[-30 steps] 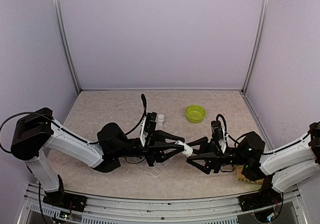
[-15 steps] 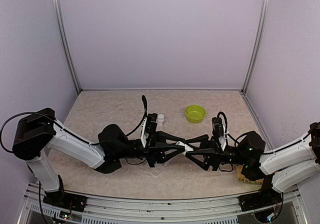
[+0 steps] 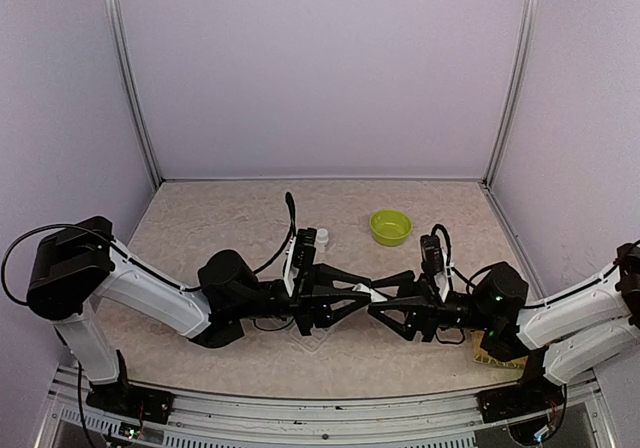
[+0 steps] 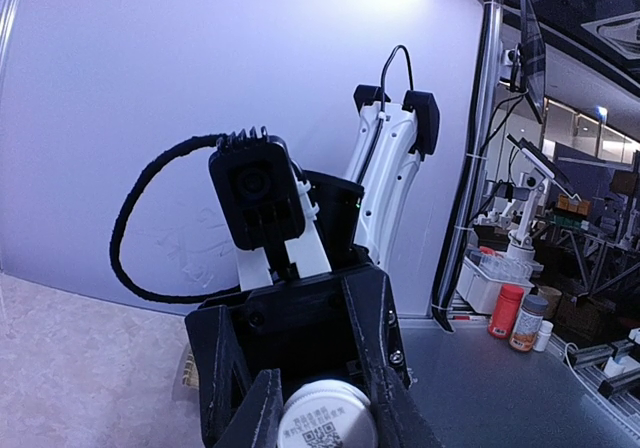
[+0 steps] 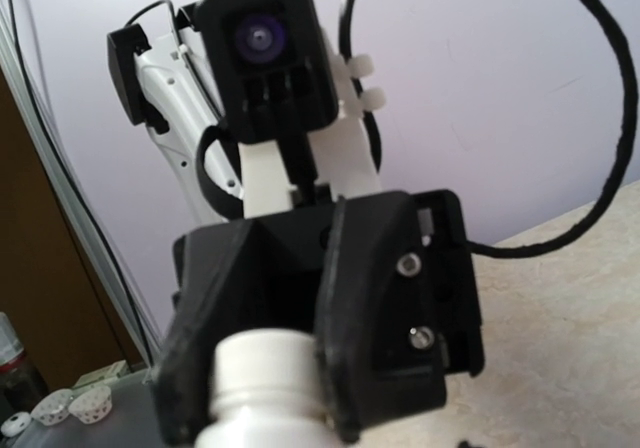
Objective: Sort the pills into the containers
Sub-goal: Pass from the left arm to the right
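Near the clear pill box (image 3: 314, 336) on the table (image 3: 220, 218), the left gripper (image 3: 362, 294) clamped a white bottle (image 4: 322, 418) while the right gripper's (image 3: 378, 303) half-spread fingers straddled its far end, grip uncertain, apparently to open it for pills.

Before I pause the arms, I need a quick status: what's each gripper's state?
Left gripper: shut on the bottle.
Right gripper: around the bottle's other end; whether it grips cannot be told.

Black left gripper (image 3: 362, 294) and right gripper (image 3: 380, 305), joined around a white plastic bottle (image 5: 262, 388), bar the centre; a round lime-green bowl (image 3: 390, 227) stands behind.
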`<action>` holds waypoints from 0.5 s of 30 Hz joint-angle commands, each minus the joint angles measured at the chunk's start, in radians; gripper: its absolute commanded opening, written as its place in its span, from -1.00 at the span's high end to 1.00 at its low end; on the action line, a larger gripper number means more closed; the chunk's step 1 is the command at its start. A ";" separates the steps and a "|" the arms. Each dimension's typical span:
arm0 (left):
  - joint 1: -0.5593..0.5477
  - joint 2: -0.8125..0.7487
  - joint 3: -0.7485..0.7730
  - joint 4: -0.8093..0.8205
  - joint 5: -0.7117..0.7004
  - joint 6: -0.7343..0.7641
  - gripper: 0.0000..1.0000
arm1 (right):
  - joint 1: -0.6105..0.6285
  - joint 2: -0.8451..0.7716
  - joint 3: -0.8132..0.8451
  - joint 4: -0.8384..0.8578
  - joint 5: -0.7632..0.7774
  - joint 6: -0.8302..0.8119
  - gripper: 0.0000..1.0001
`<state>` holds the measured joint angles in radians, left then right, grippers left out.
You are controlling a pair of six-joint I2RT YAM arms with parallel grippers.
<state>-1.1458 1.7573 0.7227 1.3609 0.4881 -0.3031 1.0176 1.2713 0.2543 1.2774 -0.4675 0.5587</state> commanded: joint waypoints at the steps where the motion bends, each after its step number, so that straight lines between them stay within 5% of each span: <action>1: -0.008 0.009 -0.002 0.021 -0.009 -0.002 0.68 | 0.013 0.014 0.032 -0.003 0.001 0.001 -0.16; 9: -0.009 0.014 0.002 0.022 -0.006 -0.008 0.69 | 0.018 0.010 0.031 0.000 0.005 0.000 -0.10; 15: -0.009 0.015 0.001 0.021 -0.018 -0.007 0.68 | 0.018 0.014 0.031 -0.001 0.002 -0.005 0.16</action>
<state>-1.1461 1.7580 0.7227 1.3605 0.4782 -0.3099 1.0275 1.2800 0.2646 1.2770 -0.4706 0.5594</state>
